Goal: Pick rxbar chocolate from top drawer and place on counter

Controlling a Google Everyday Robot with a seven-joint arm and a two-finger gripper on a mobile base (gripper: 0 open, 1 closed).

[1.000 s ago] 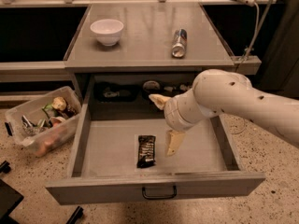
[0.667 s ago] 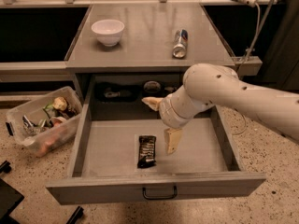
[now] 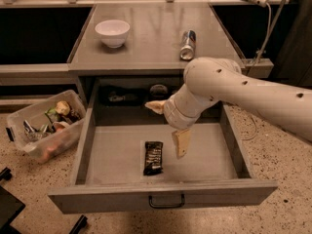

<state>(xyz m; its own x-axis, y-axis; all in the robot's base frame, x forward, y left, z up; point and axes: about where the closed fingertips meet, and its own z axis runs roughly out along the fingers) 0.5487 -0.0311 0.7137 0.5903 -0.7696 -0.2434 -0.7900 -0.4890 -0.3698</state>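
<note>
Your hand [image 3: 165, 129] hangs over the open top drawer [image 3: 161, 195], just to the right of the rxbar chocolate [image 3: 153, 157]. Its two fingers are spread wide and hold nothing. One points left and one points down.

The bar lies flat on the drawer floor, near the front, and nothing touches it. The drawer is pulled out, so you can reach in from above. I think the fingers are spread so they can go down on both sides of the bar.

The worktop [image 3: 151, 43] above the drawer is where the bar must go. A white bowl [image 3: 112, 32] and a can [image 3: 187, 44] are on it, with room near the front edge. A clear bin [image 3: 22, 112] sits on the floor to the left.
</note>
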